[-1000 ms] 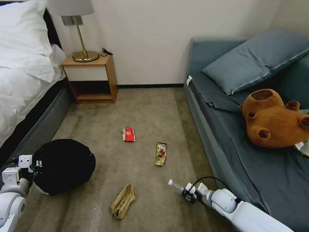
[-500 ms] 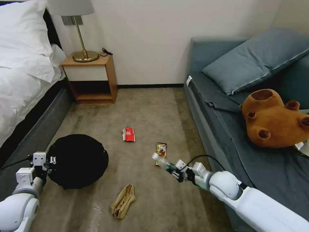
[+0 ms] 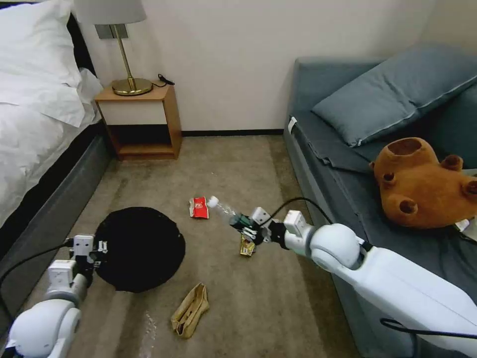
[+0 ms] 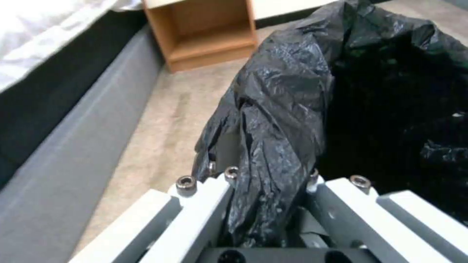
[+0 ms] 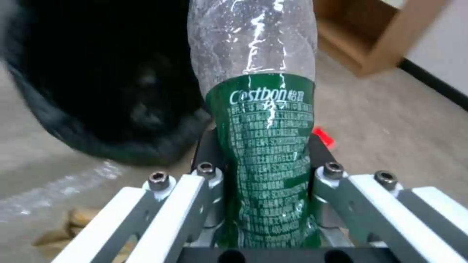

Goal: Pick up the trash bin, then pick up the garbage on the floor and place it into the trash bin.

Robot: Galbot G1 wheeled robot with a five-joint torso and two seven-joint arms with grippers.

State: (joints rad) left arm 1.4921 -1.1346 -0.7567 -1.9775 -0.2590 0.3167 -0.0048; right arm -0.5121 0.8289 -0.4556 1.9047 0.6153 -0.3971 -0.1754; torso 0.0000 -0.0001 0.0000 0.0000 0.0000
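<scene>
Left arm low at lower left of frame, left gripper (image 3: 94, 247) clamped on the trash bin (image 3: 140, 247) rim. Right arm reaches from lower right toward centre, right gripper (image 3: 244, 228) closed around the bottle (image 3: 222, 209).

A bedroom, likely a hotel room: a white-sheeted bed (image 3: 30, 124) on the left, a wooden nightstand (image 3: 139, 122) with a brass lamp (image 3: 126, 59) at the far wall, a blue-grey daybed (image 3: 377, 164) on the right, beige carpet (image 3: 228, 169) between.

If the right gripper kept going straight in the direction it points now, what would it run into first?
Probably the nightstand. The right gripper, shut on the bottle, points toward the nightstand, past the bin's black-lined mouth, which lies off to the left in the right wrist view. Depth is unclear, so the bottle might meet the floor first.
</scene>
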